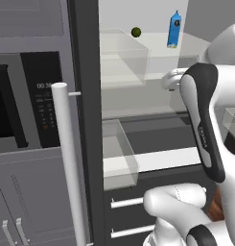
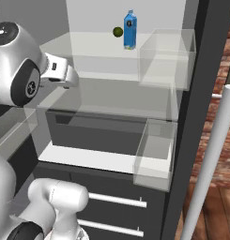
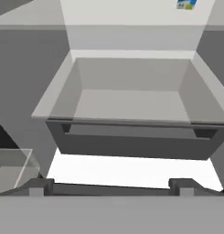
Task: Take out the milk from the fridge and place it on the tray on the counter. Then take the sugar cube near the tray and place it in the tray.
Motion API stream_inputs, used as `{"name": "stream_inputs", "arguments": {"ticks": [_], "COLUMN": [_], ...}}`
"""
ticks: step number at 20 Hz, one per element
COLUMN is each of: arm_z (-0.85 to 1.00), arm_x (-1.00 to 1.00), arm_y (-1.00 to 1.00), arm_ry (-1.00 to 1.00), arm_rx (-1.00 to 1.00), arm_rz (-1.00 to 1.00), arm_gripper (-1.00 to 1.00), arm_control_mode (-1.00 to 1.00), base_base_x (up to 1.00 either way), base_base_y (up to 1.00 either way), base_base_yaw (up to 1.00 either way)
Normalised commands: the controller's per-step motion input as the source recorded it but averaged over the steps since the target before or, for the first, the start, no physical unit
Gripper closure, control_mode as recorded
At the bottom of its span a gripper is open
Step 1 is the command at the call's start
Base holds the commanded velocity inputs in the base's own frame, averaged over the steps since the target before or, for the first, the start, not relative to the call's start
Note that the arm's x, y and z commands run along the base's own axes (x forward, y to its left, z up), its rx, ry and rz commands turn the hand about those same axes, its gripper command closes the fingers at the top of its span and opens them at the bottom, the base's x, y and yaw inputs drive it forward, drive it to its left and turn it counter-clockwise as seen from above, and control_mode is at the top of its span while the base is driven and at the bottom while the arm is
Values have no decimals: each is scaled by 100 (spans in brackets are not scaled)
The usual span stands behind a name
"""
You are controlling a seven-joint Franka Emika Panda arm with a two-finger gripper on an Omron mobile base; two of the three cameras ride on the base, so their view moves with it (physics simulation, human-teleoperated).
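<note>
The fridge [image 2: 201, 93] stands open, showing its pale interior and glass shelves. The milk [image 1: 174, 30] [image 2: 130, 30], a bright-blue gabled carton, stands upright on the top shelf; only its base [image 3: 186, 4] reaches the top edge of the hand view. My gripper [image 3: 111, 188] is open, its two dark tips wide apart with nothing between them, facing a lower shelf and a grey drawer. The white hand [image 2: 65, 72] sits at the fridge's left front, well below and left of the carton. The tray, the counter and the sugar cube are out of view.
A small dark-green ball [image 1: 136, 32] [image 2: 118, 32] lies just left of the milk. Clear door bins [image 2: 154, 154] [image 1: 119, 153] jut out on both sides. The long silver bar handle [image 1: 66, 158] and a black-fronted microwave [image 1: 28, 101] are at the left. A brick wall [image 2: 224, 117] is at the right.
</note>
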Motion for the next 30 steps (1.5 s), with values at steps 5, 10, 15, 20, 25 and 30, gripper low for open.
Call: {"name": "stream_inputs", "arguments": {"ticks": [5,10,15,20,25,30], "arm_z": [48,35,40,34,43,35], "arm_x": [0,0,0,0,0,0], "arm_y": [-6,0,-18,-21,-14,-6], "arm_ry": [-15,-23,-20,-34,-23,-8], "arm_rx": [-3,-2,0,-3,-1,0], "arm_rz": [-4,0,-1,-6,-12,-11], "arm_gripper": [-100,-100,-100,-100,-100,-100], "arm_control_mode": [-100,-100,-100,-100,-100,-100], "base_base_x": [0,0,0,0,0,0], "base_base_y": [0,0,0,0,0,0], "base_base_yaw": [0,0,0,0,0,0]}}
